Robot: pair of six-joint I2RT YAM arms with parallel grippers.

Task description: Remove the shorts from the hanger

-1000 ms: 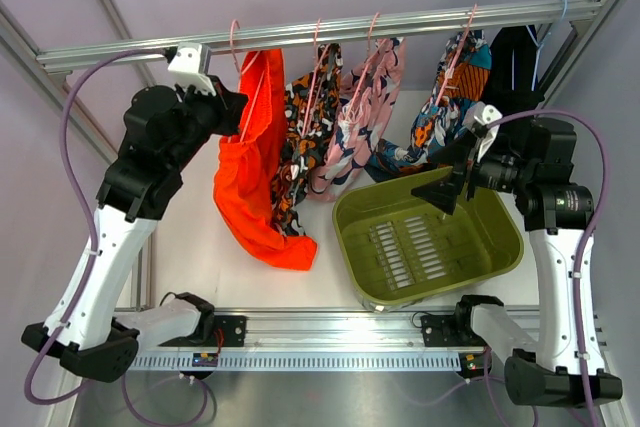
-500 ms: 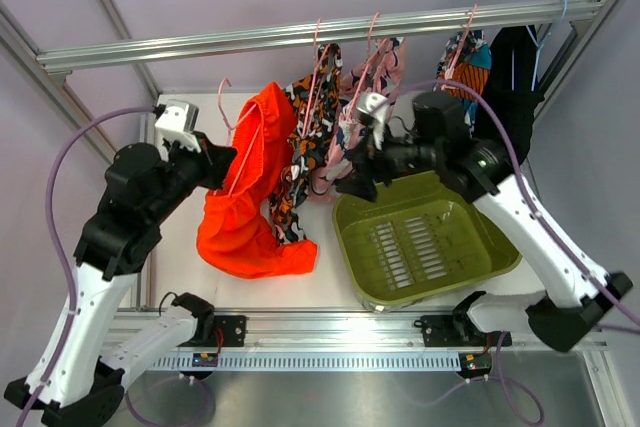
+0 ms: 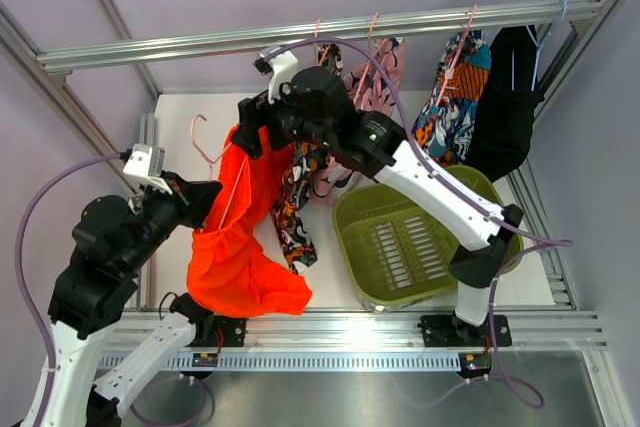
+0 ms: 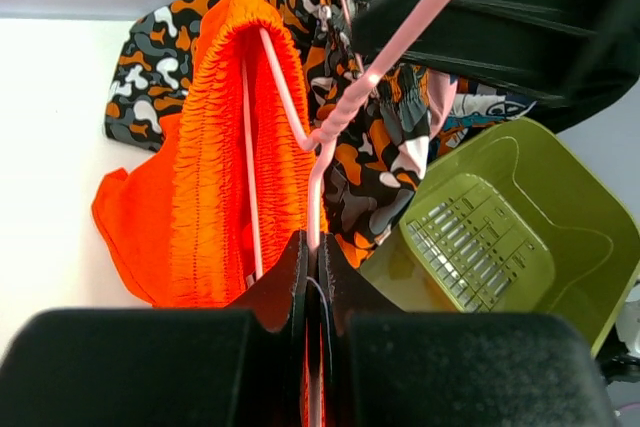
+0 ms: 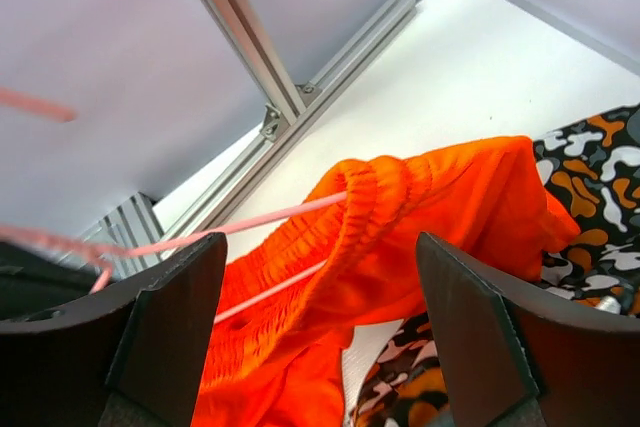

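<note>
Left gripper (image 4: pixel 312 252) clamped on the hanger (image 4: pixel 345 112), fingers pressed together on its pale-pink wire; I read the hanger as held well apart from the rail (image 3: pixel 300 35), out to the left. The shorts (image 3: pixel 240 247) are on the hanger, the wire running inside the gathered waistband; lower part bunched over the near-left of the table (image 3: pixel 325 282). Right gripper (image 5: pixel 320 242) spread wide, one finger either side of the waistband; whether either touches the fabric I cannot tell. Patterned garment (image 4: pixel 385 162) just beside the shorts; green tub (image 3: pixel 430 237) to the right.
</note>
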